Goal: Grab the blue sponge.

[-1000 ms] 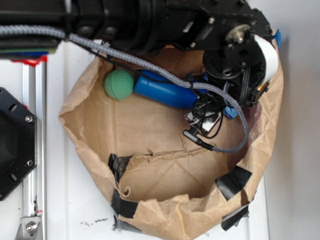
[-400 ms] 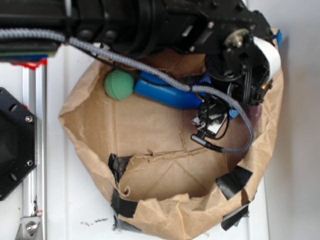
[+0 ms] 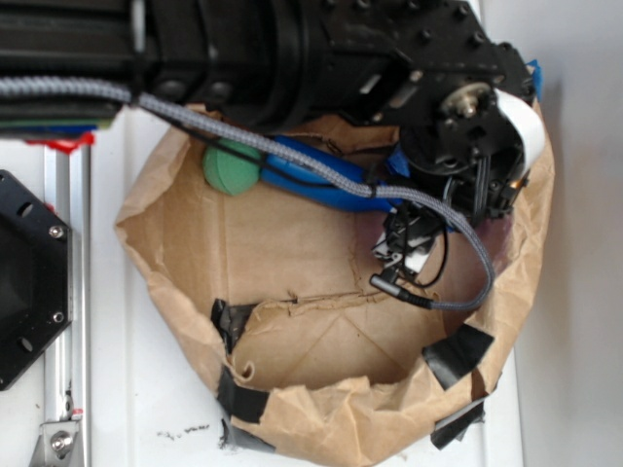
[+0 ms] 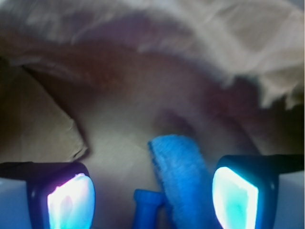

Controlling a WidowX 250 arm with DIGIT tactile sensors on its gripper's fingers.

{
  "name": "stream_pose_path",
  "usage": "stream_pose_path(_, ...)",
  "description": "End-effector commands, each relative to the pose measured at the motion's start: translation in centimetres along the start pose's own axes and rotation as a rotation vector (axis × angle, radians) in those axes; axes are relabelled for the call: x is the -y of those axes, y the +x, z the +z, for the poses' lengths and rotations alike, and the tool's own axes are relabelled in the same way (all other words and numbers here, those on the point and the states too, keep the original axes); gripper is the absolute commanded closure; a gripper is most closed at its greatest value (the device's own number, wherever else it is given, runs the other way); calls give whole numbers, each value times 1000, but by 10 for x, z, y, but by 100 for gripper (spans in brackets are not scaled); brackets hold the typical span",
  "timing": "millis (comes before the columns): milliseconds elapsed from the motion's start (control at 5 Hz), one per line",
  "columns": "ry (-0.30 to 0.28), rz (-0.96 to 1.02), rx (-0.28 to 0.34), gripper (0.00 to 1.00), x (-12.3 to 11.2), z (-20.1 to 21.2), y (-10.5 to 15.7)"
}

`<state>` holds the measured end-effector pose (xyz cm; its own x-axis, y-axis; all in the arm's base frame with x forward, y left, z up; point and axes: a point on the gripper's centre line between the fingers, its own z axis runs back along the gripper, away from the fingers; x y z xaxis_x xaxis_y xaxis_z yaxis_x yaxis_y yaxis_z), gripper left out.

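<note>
Two glowing fingertip pads (image 4: 70, 200) are framing the bottom of the wrist view, one at each lower corner, and they are standing well apart, so the black gripper (image 4: 152, 198) is spread wide with nothing clamped between its fingers. Between them, nearer the right-hand pad, the flat blue sponge block with a rough, fuzzy face (image 4: 183, 179) is standing on edge, rising from the bottom of the frame and leaning slightly leftward at its top. I cannot tell whether the right pad is touching it. Just left of the sponge's lower part, a small smooth blue piece (image 4: 145, 210) is poking up; what it belongs to is unclear. Behind all this, the crumpled brown paper wall (image 4: 143, 57) of the bag is curving around the scene.

From the exterior view, the black robot arm (image 3: 292, 49) is reaching across the top of the frame and down into the wide, rolled-down brown paper bag (image 3: 175, 243), whose rim is patched with strips of black tape (image 3: 456, 352). The gripper (image 3: 409, 238) is hanging inside the bag on its right side, its fingers mostly hidden by the wrist housing and a braided grey cable (image 3: 243, 131). Only a sliver of the sponge (image 3: 397, 163) is showing beside the wrist. A green ball (image 3: 230, 170) and a smooth blue plastic bottle-shaped pin (image 3: 311, 180) are lying against the bag's far wall, touching each other, partly under the cable. The bag is sitting on a white tabletop (image 3: 565, 292).
</note>
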<state>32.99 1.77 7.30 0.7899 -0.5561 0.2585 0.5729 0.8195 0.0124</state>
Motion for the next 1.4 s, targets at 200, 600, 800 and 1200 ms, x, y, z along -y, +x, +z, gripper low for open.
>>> stream_pose_path(200, 98, 72, 25, 0, -4, 6, 8)
stream_pose_path(600, 94, 113, 7, 0, -33, -7, -1)
stream_pose_path(800, 94, 124, 3, 0, -32, -9, 0)
stream_pose_path(1200, 108, 142, -23, 0, -25, -16, -2)
